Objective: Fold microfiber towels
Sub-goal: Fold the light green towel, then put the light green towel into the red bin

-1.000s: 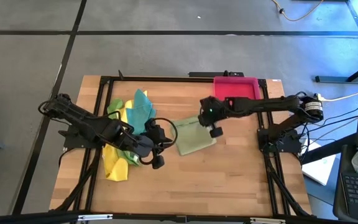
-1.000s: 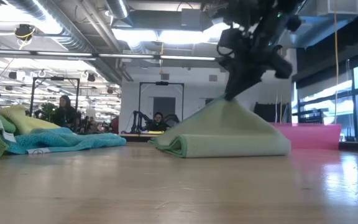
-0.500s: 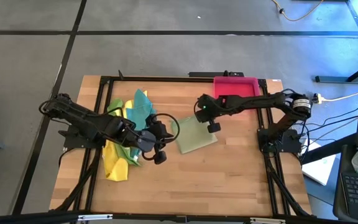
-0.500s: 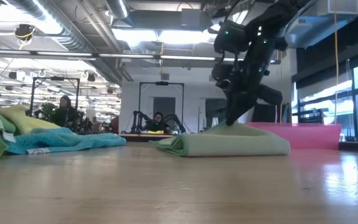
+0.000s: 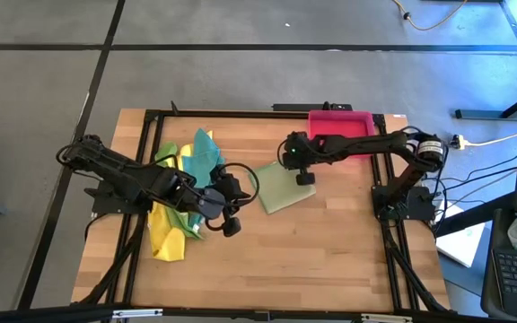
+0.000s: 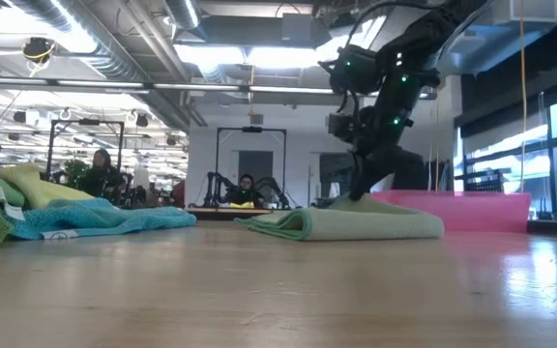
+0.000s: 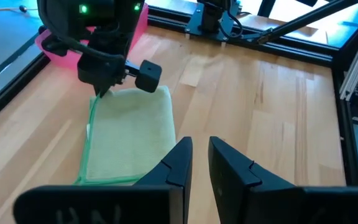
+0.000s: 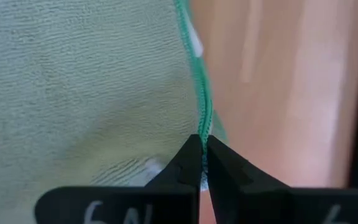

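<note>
The pale olive towel (image 5: 281, 190) lies folded on the table's middle, its folded edge (image 6: 293, 225) toward the near side. My right gripper (image 5: 294, 172) stands over the towel's far edge, shut on its hem. A pile of yellow, green and teal towels (image 5: 182, 193) rests on the table's left part. My left gripper (image 5: 229, 213) hovers between that pile and the olive towel, open by a narrow gap (image 7: 201, 155) with nothing in it. My right gripper pinches the towel's green-stitched hem (image 8: 202, 124) between its two fingertips, at the far edge near a corner (image 7: 97, 98). The fingers slant down from above and from the right. The held edge sits low on the flat towel (image 6: 359, 200), which rests on the table.
A pink-red tray (image 5: 339, 126) stands at the far right, just behind the right gripper. A black frame (image 5: 151, 117) borders the table. Bare wood (image 5: 312, 251) lies toward the near edge.
My right gripper has come down and toward the far edge, still shut on the hem. The olive towel's upper layer, first drawn up into a tent, now lies flat over the lower layers.
</note>
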Robot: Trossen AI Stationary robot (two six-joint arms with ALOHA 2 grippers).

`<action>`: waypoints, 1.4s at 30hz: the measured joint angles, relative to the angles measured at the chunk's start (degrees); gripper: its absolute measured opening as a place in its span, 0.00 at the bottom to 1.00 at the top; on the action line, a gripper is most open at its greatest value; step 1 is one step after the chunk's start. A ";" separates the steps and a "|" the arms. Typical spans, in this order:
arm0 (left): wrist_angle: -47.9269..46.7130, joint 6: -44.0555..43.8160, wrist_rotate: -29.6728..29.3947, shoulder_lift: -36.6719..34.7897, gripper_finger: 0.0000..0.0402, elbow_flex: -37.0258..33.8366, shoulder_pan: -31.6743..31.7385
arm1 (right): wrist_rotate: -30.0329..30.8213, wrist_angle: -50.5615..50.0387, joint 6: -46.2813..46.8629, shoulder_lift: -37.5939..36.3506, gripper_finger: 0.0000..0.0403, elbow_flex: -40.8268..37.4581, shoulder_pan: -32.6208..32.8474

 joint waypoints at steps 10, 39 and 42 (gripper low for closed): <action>-0.02 0.02 1.42 0.02 0.11 0.00 0.00 | -2.59 -0.16 6.29 0.63 0.14 0.00 0.00; 0.29 0.24 1.49 0.04 0.11 0.02 -0.01 | -19.59 -3.79 33.73 -7.15 0.43 -4.92 -0.86; 0.19 0.25 1.55 0.04 0.11 0.02 -0.11 | -18.89 -3.43 35.44 -5.39 0.41 -6.38 -1.52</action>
